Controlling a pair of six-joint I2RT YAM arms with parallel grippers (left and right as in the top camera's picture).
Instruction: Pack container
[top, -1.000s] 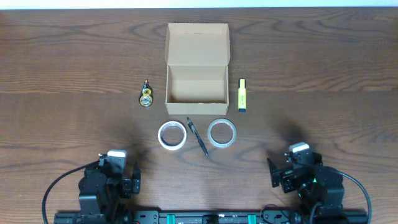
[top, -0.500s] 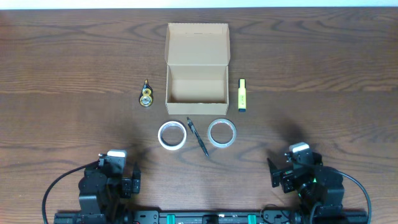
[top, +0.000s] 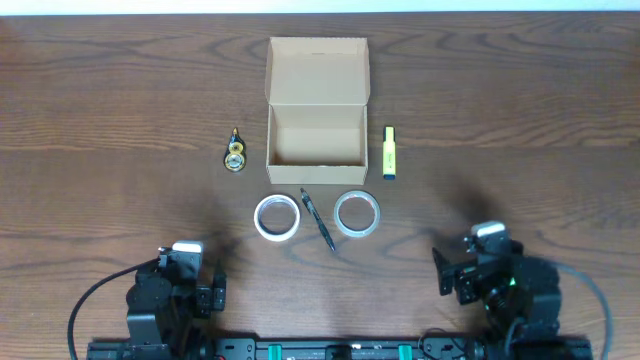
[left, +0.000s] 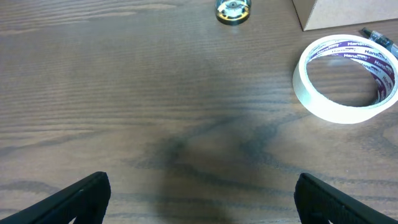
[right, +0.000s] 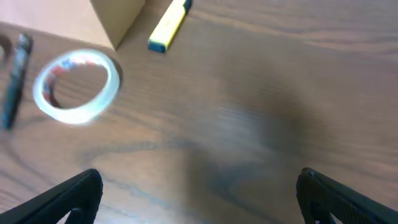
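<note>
The container (top: 317, 68) is an open tan cardboard box at the table's middle back, with its flap lid folded back and nothing inside. Its corner shows in the left wrist view (left: 348, 12) and the right wrist view (right: 118, 15). In front of it lie a white tape roll (top: 276, 217) (left: 348, 78), a black pen (top: 318, 220) (right: 15, 78) and a clear tape roll (top: 357, 213) (right: 76, 86). A yellow highlighter (top: 390, 153) (right: 169, 25) lies to the box's right. My left gripper (top: 190, 270) (left: 200, 199) and right gripper (top: 480, 262) (right: 205, 196) are open and empty near the front edge.
A small gold and black object (top: 235, 154) (left: 232, 10) lies left of the box. Bare brown wood surrounds the items, and the arm bases sit along the front edge.
My right arm has shifted slightly to the right, and its wrist view is blurred. The left arm and all the objects are unmoved.
</note>
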